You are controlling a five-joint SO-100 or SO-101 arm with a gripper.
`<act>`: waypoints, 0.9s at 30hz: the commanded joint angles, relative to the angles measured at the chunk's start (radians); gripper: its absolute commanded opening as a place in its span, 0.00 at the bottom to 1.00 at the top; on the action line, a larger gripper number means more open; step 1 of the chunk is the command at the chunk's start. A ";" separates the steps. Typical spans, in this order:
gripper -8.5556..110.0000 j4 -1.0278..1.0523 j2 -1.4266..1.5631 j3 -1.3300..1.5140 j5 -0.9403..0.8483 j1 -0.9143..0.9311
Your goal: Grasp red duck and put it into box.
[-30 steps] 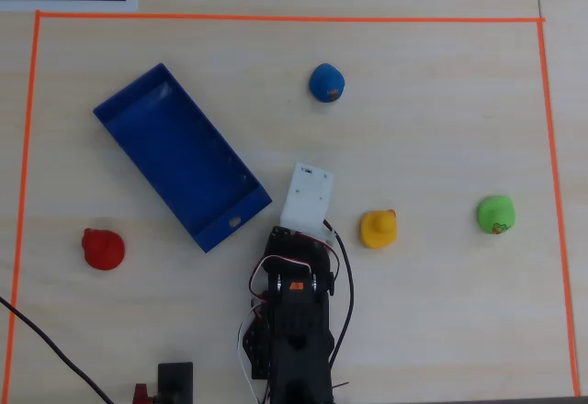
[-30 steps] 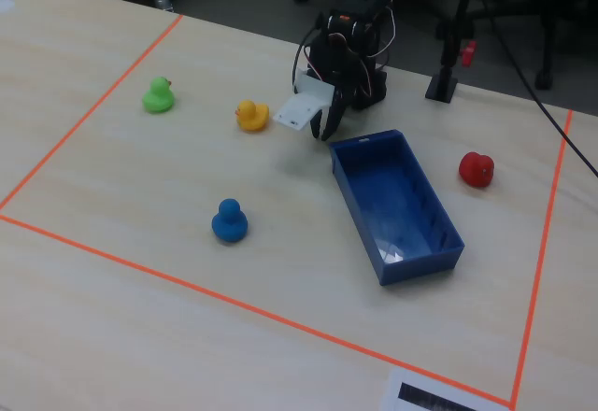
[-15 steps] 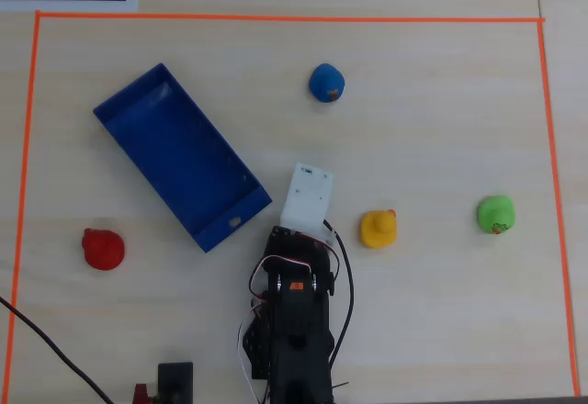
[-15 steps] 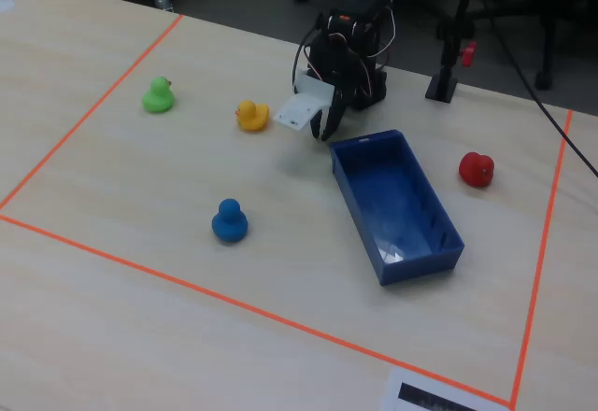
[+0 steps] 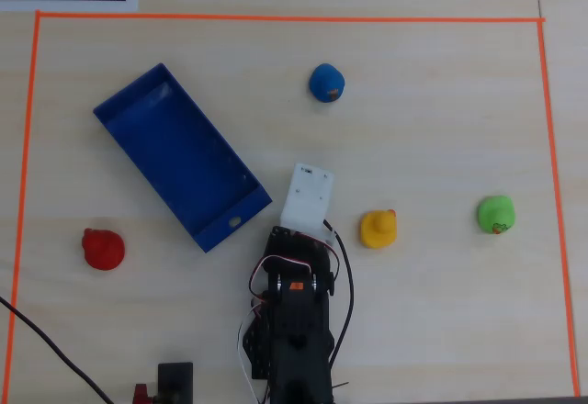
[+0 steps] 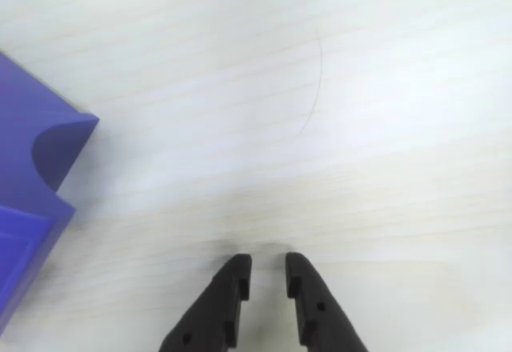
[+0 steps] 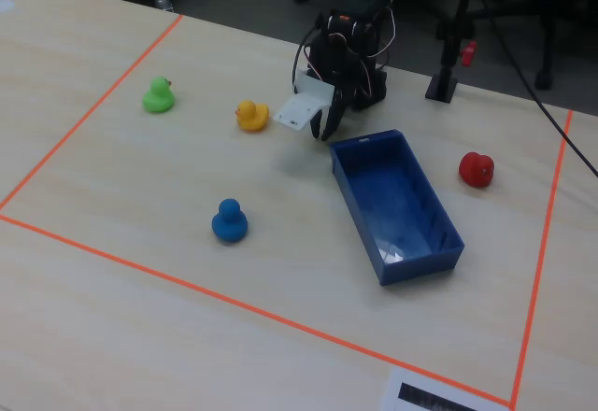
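Note:
The red duck (image 5: 102,249) sits on the table at the left of the overhead view, apart from the box; in the fixed view it (image 7: 476,169) is right of the box. The dark blue box (image 5: 147,106) lies diagonally, empty, its short wall with the hole nearest the arm; it also shows in the fixed view (image 7: 416,266). My gripper (image 6: 268,266) hovers over bare table just beside that box corner (image 6: 48,152), its jaws a little apart and empty. In the fixed view it (image 7: 324,133) hangs by the box's far end. The wrist view does not show the red duck.
A blue duck (image 5: 327,83), a yellow duck (image 5: 378,229) and a green duck (image 5: 496,214) stand on the table. Orange tape (image 5: 276,17) frames the work area. The arm's base (image 5: 294,331) and cables sit at the lower edge of the overhead view.

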 commanded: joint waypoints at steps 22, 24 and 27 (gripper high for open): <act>0.09 0.014 -0.009 -0.005 0.009 -0.055; 0.07 0.021 -0.009 -0.005 0.005 -0.087; 0.07 0.005 -0.009 -0.005 0.035 -0.101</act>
